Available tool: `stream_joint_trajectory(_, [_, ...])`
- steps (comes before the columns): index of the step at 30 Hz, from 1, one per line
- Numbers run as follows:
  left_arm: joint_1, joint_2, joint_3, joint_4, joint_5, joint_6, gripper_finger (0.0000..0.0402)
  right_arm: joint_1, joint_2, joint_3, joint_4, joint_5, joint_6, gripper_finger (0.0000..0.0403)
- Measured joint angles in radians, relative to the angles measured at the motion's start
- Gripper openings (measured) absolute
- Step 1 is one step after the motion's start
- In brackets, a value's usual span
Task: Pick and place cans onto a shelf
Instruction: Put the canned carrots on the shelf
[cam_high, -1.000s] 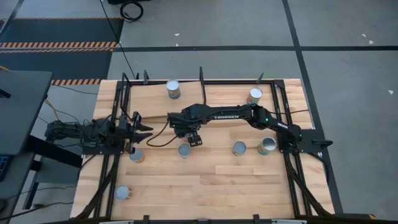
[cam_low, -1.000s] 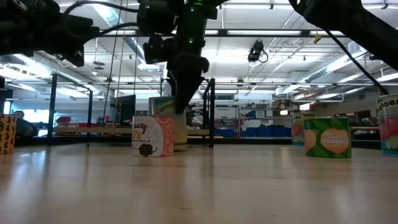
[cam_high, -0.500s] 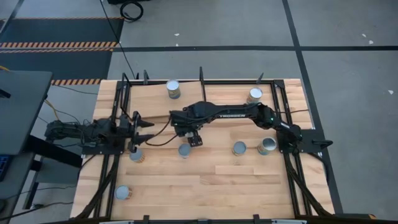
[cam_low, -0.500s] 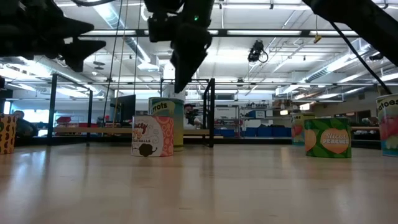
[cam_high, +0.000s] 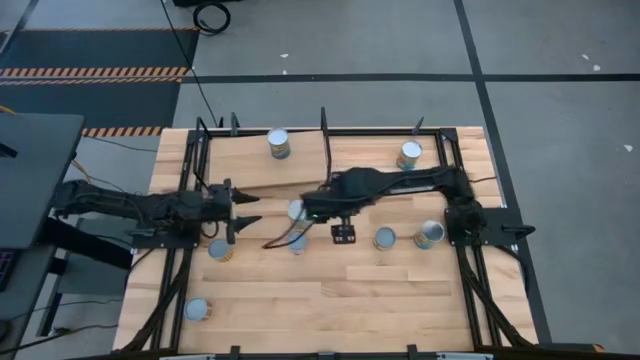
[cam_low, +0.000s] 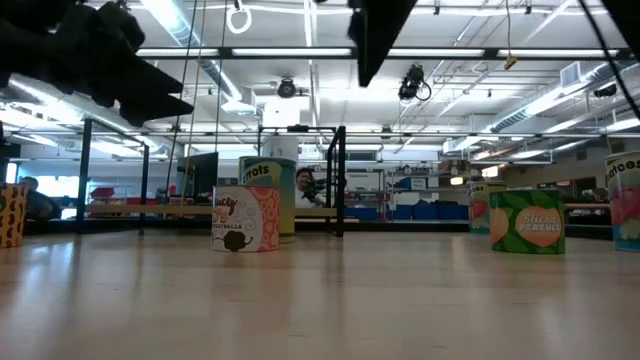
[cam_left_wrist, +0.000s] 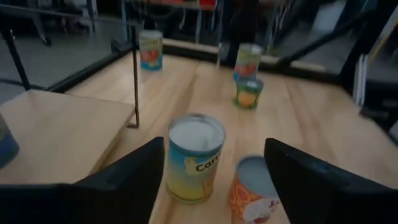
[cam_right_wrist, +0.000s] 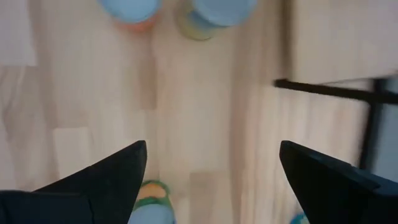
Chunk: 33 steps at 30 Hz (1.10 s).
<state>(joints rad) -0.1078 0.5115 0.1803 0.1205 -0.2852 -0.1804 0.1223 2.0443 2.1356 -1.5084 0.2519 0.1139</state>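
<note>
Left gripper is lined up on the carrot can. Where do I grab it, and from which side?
Grip the carrot can across its label at mid-height, driving the open left gripper straight ahead, level. It stands upright and round, centred between the fingers. Mind the orange can close beside it.

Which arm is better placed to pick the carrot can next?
Probably the left. The left gripper is open and faces the carrot can, framed between its fingers. The right gripper, also open, is past it.
</note>
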Motion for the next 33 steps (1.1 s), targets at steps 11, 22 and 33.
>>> stream_joint_trajectory(11, [0.125,0.377,0.27,-0.078,0.123,0.034,0.0352,0.103,-0.401,-0.657,0.562,0.129,0.105,0.0375])
stream_joint_trajectory(22, [0.23,0.72,0.453,-0.104,0.302,0.252,0.0353,0.106,-0.502,-1.026,0.902,0.149,0.134,0.0375])
stream_joint_trajectory(33, [0.246,0.856,0.47,-0.079,0.332,0.298,0.0353,0.108,-0.492,-1.094,0.963,0.126,0.173,0.0375])
